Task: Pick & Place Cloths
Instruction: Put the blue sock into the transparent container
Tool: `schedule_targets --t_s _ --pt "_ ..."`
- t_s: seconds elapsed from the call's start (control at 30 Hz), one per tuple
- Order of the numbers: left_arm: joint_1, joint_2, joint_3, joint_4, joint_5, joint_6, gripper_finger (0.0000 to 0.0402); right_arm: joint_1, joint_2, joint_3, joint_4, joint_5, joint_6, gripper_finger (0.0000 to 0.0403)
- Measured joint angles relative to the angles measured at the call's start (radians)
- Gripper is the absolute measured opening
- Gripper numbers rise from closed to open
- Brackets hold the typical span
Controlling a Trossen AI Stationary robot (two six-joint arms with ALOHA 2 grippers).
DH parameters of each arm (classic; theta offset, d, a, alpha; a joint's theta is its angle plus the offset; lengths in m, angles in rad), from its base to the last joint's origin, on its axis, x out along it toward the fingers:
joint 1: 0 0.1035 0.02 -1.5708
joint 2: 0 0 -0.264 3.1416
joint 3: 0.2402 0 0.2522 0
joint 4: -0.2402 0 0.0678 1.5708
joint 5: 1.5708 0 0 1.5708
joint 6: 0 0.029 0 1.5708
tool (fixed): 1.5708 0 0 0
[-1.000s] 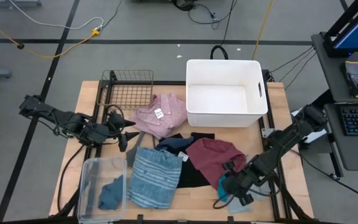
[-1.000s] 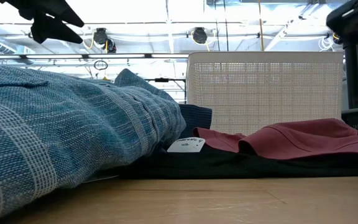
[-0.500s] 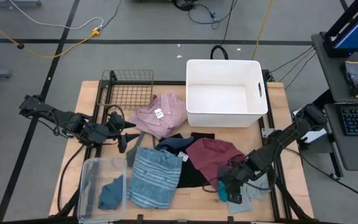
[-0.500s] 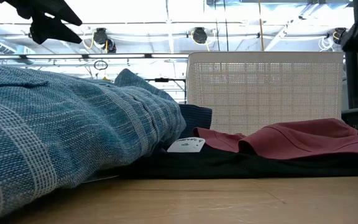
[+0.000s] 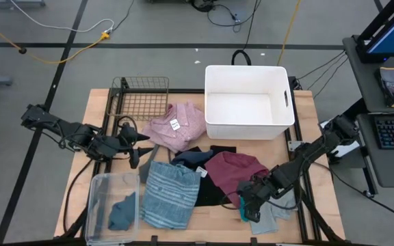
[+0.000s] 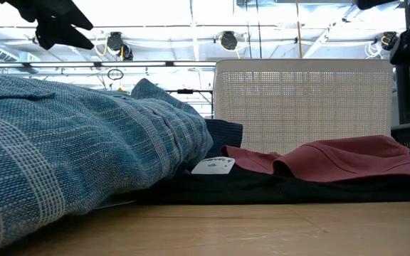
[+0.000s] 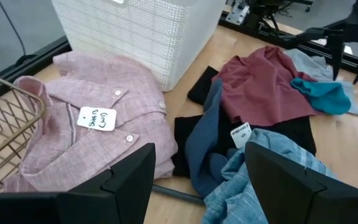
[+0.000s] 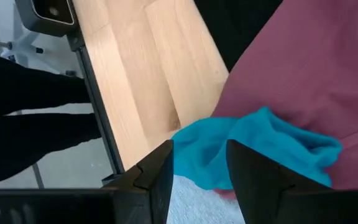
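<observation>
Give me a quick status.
Left gripper open beside pink shirt. Right gripper open over teal cloth, not gripping. Nothing blocking.

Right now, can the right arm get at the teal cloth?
Probably yes. The right pincer hangs open just above the teal cloth, which lies on top of the maroon cloth with nothing over it.

Before you is a wooden table. Resting on it: a white basket at the far side, a wire basket beside it, and a clear bin at the near left corner. Between them lie a pink shirt, blue striped cloth, black cloth, maroon cloth and grey cloth.
</observation>
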Motion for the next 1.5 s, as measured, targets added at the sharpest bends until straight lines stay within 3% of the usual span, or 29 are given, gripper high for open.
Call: schedule_targets --t_s 0.4,0.63,0.83,1.1,1.5 --pt "0.0 0.0 0.0 -0.002 0.054 0.034 0.025 -0.011 0.101 0.0 -0.012 0.022 0.045 0.0139" --pt "0.0 0.0 0.0 -0.002 0.064 0.052 0.025 -0.012 0.168 0.0 -0.005 -0.045 0.048 0.0131" --pt "0.0 0.0 0.0 -0.002 0.064 0.06 0.025 -0.018 0.17 0.0 -0.011 -0.053 0.073 0.0099" --pt "0.0 0.0 0.0 -0.002 0.08 0.073 0.025 -0.026 0.163 0.0 -0.031 -0.054 0.07 0.0009" --pt "0.0 0.0 0.0 -0.002 0.08 0.071 0.025 -0.026 0.149 0.0 -0.032 -0.056 0.098 0.0002"
